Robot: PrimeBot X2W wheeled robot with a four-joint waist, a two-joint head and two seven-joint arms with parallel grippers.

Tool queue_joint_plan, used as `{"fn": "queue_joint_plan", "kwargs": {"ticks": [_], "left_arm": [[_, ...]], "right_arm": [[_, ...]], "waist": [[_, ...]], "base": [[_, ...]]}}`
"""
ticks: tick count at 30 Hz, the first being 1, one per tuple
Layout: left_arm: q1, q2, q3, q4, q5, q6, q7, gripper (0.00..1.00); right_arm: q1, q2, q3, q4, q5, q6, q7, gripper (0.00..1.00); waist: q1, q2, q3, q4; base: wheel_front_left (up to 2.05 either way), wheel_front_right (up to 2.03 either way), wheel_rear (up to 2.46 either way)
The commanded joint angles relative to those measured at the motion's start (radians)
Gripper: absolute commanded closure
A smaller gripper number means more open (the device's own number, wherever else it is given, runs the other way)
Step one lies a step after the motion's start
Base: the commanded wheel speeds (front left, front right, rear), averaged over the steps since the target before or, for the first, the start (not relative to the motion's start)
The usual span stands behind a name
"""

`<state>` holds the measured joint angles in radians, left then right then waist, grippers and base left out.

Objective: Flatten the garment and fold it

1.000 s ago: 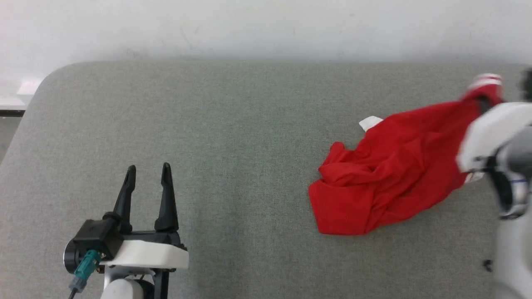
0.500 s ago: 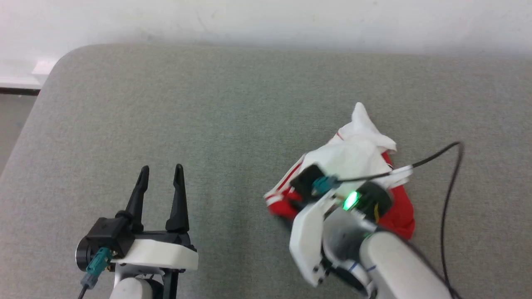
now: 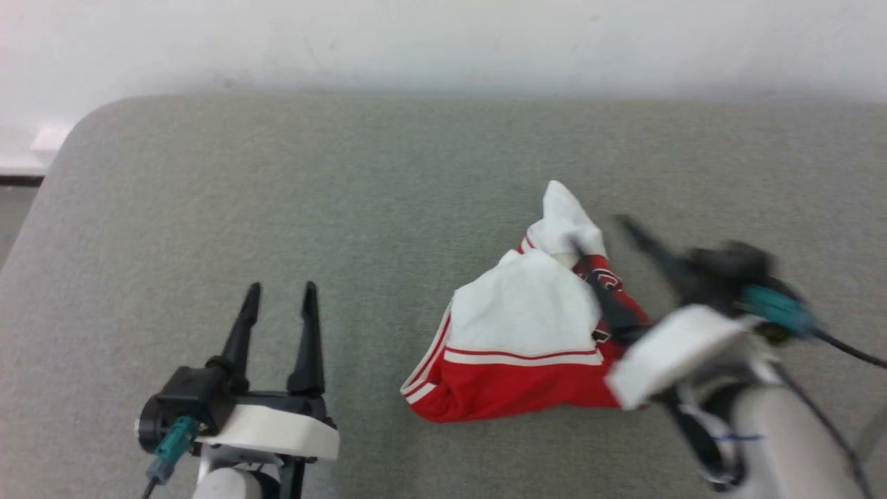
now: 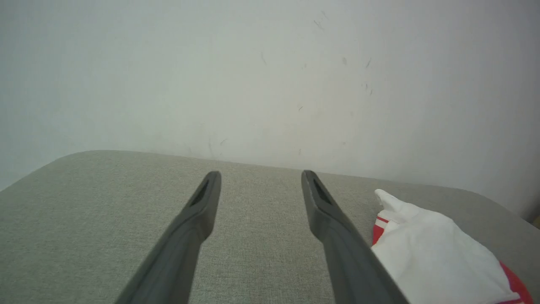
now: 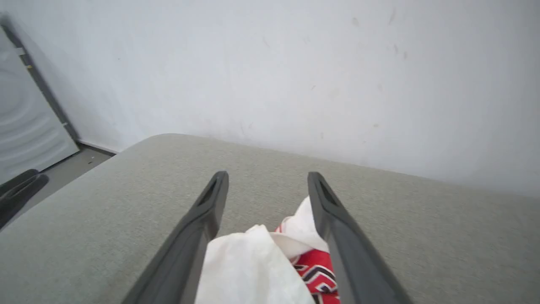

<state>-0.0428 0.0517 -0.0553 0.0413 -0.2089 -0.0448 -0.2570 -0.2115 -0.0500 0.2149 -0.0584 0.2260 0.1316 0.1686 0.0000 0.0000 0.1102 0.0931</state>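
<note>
Crumpled red jersey T-shirt (image 3: 513,346) with white striped sleeves lies on grey fabric surface (image 3: 346,208) beneath right gripper (image 5: 268,175), fingers spread wide, gripping nothing; left gripper (image 3: 282,285) wide, empty, shirt to its right.

The worktop (image 3: 346,194) spreads across the head view, with a wall (image 3: 443,41) behind it at 12 o'clock. The garment (image 3: 513,326) lies bunched on the worktop at about 4 o'clock from centre. The left claw (image 3: 282,285) sits above the worktop at 7 o'clock, well apart from the garment, which lies to its right. The right claw (image 3: 597,231) reaches in from 4 o'clock, one parted finger over the garment, the other just beside it.
</note>
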Motion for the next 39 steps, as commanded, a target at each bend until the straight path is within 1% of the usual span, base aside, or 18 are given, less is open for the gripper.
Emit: {"fn": "queue_joint_plan", "kwargs": {"ticks": [1, 5, 7, 9, 14, 18, 23, 27, 28, 29, 30, 31, 32, 37, 39], "left_arm": [[-0.001, -0.001, -0.013, 0.002, 0.015, -0.009, -0.005, 0.0], [-0.033, -0.001, -0.087, 0.032, 0.022, -0.023, -0.005, 0.0], [-0.067, -0.001, -0.138, 0.069, 0.026, -0.026, -0.001, 0.0], [-0.117, -0.001, -0.188, 0.105, 0.02, -0.022, 0.026, 0.0], [-0.253, -0.001, -0.304, 0.181, 0.0, -0.022, 0.129, 0.0], [-0.344, -0.001, -0.387, 0.238, -0.006, -0.026, 0.262, 0.0], [-0.428, -0.001, -0.426, 0.305, 0.007, 0.013, 0.439, 0.0], [-0.468, 0.004, -0.436, 0.336, 0.025, 0.036, 0.543, 0.0], [-0.474, 0.007, -0.437, 0.337, 0.026, 0.037, 0.559, 0.07], [-0.478, 0.009, -0.438, 0.336, 0.025, 0.037, 0.571, 0.53], [-0.48, 0.011, -0.437, 0.333, 0.023, 0.037, 0.577, 0.71], [-0.48, 0.011, -0.437, 0.333, 0.023, 0.037, 0.577, 0.71], [-0.482, 0.015, -0.438, 0.329, 0.023, 0.037, 0.582, 1.0], [-0.471, 0.023, -0.449, 0.315, 0.014, 0.026, 0.594, 1.0], [-0.464, 0.021, -0.445, 0.303, 0.001, 0.025, 0.579, 1.0]], "right_arm": [[0.032, -0.001, -0.044, -0.014, -0.022, -0.001, -0.031, 0.0], [0.118, -0.001, -0.221, -0.026, -0.079, -0.001, -0.125, 0.0], [0.149, -0.001, -0.276, -0.016, -0.091, -0.001, -0.155, 0.0], [0.172, -0.001, -0.307, -0.003, -0.097, -0.001, -0.177, 0.0], [0.197, 0.0, -0.331, 0.039, -0.089, -0.001, -0.211, 0.0], [0.195, 0.0, -0.326, 0.063, -0.065, -0.001, -0.224, 0.0], [0.18, 0.0, -0.295, 0.082, -0.047, -0.001, -0.234, 0.0], [0.171, 0.0, -0.281, 0.098, -0.036, -0.001, -0.242, 0.0], [0.169, 0.0, -0.279, 0.101, -0.035, -0.001, -0.244, 0.0], [0.168, 0.0, -0.277, 0.104, -0.033, -0.001, -0.245, 0.0], [0.166, 0.0, -0.276, 0.106, -0.032, -0.001, -0.246, 0.0], [0.166, 0.0, -0.276, 0.106, -0.032, -0.001, -0.246, 0.0], [0.165, 0.0, -0.276, 0.107, -0.031, -0.001, -0.247, 0.0], [0.163, 0.0, -0.275, 0.108, -0.028, -0.001, -0.244, 0.0], [0.162, 0.0, -0.275, 0.106, -0.025, -0.001, -0.243, 0.0]], "waist": [[0.0, 0.0, -0.021, -0.032], [0.0, 0.0, -0.024, -0.063], [0.0, 0.0, -0.017, -0.076], [0.0, 0.0, -0.005, -0.091], [0.0, 0.0, 0.021, -0.136], [0.0, 0.0, 0.042, -0.167], [0.0, 0.0, 0.061, -0.2], [0.0, 0.0, 0.069, -0.211], [0.0, 0.0, 0.07, -0.213], [0.0, 0.0, 0.071, -0.214], [0.0, 0.0, 0.071, -0.215], [0.0, 0.0, 0.071, -0.215], [0.0, 0.0, 0.072, -0.214], [0.0, 0.0, 0.063, -0.199], [0.0, 0.0, 0.058, -0.189]], "base": [[0.0, 0.0, 0.0], [0.0, 0.0, 0.0], [0.0, 0.0, 0.0], [0.0, 0.0, 0.0], [0.0, 0.0, 0.0], [0.0, 0.0, 0.0], [0.0, 0.0, 0.0], [0.0, 0.0, 0.0], [0.0, 0.0, 0.0], [0.0, 0.0, 0.0], [0.0, 0.0, 0.0], [0.0, 0.0, 0.0], [0.0, 0.0, 0.0], [0.0, 0.0, 0.0], [0.0, 0.0, 0.0]]}}
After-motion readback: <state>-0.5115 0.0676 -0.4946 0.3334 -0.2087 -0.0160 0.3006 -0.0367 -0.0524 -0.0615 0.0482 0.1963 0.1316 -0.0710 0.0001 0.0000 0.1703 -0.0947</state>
